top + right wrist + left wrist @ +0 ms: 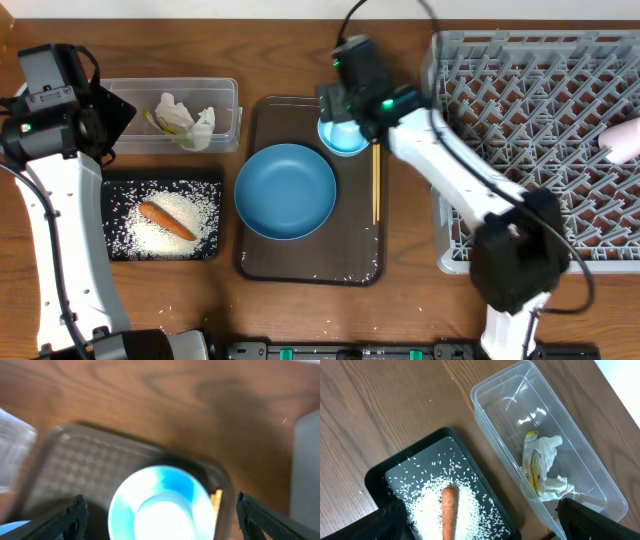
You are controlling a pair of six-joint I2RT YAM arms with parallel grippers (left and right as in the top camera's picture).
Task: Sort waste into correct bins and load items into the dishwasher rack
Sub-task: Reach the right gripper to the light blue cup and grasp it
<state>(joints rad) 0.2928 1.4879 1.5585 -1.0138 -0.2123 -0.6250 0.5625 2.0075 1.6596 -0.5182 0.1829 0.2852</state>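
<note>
My right gripper [355, 108] hangs open over the small light-blue bowl [342, 140] at the back of the brown serving tray [310, 262]. In the right wrist view the bowl [162, 505] lies between the spread fingers [67, 517], blurred and not gripped. The blue plate [285, 190] and the chopsticks [376, 185] lie on the same tray. My left gripper [482, 525] is open and empty above the black tray [395, 472], which holds rice [427, 505] and the carrot [449, 510]. The clear tub [570, 445] holds tissue [550, 450] and the wrapper [532, 467].
The grey dishwasher rack [530, 45] fills the right side. A white cup [622, 140] lies in it at the far right edge. A few rice grains [340, 272] sit on the brown tray's front. Bare wood shows behind the tray and left of the tub.
</note>
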